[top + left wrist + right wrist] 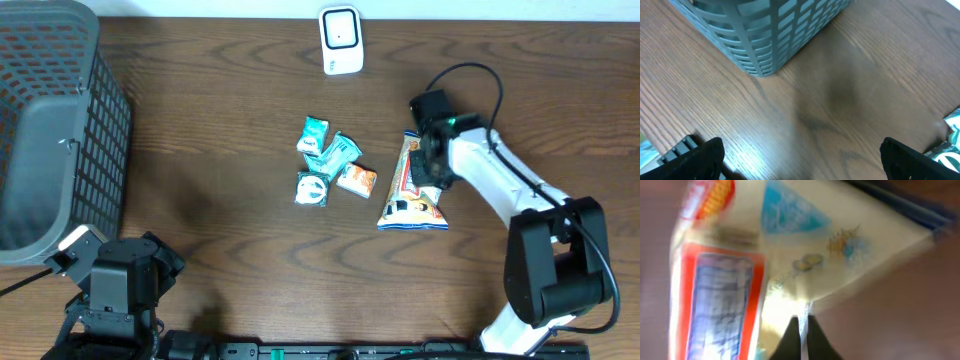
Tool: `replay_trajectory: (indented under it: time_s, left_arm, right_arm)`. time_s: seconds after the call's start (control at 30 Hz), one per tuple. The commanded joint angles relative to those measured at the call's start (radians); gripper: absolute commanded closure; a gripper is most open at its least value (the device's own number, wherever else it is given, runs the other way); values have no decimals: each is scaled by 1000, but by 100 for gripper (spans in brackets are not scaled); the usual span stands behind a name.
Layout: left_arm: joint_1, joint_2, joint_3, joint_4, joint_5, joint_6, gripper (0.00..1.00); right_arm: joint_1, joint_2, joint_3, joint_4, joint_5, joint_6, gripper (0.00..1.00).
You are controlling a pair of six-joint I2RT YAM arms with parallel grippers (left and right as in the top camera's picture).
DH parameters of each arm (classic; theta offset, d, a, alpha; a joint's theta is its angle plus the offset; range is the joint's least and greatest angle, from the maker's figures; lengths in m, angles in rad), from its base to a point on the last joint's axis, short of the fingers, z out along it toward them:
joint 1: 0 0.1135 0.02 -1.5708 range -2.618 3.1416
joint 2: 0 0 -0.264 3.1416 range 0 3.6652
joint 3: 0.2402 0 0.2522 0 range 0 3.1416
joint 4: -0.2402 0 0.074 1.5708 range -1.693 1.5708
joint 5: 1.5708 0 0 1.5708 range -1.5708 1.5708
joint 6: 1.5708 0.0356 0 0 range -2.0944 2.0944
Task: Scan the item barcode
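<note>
Right tool (802, 330): jaws pressed together, tips pinching the wrapper of the snack bag (405, 205); a crease of film runs up from them.
Snack bag: directly under the right tool, its pinched side pulled up off the worktop (230, 100), blurred in the wrist view.
Left tool (805, 167): jaws spread wide, nothing between them, bare wood beneath.
Scanner (340, 40): beyond the right tool and off to its left, well apart.
Small packets (328, 170): clustered near the right tool's left side.
Basket (770, 35): ahead of the left tool.
</note>
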Motion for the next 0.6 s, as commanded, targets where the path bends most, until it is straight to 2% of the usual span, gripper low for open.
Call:
replay_trajectory:
  time_s: [0.0, 0.1, 0.2, 0.47, 0.57]
  left_arm:
    - [7, -1, 0, -3, -17, -13, 2]
    - [7, -1, 0, -3, -17, -13, 2]
    - [7, -1, 0, -3, -17, -13, 2]
    - [7, -1, 0, -3, -17, -13, 2]
    - [7, -1, 0, -3, -17, -13, 2]
  right_arm:
    - [3, -5, 175, -146, -91, 16, 98]
    - [5, -5, 231, -242, -197, 16, 98]
    - [19, -4, 185, -254, -244, 16, 99]
    - [37, -2, -79, -58, -244, 27, 99]
    - [32, -2, -146, -46, -232, 47, 99]
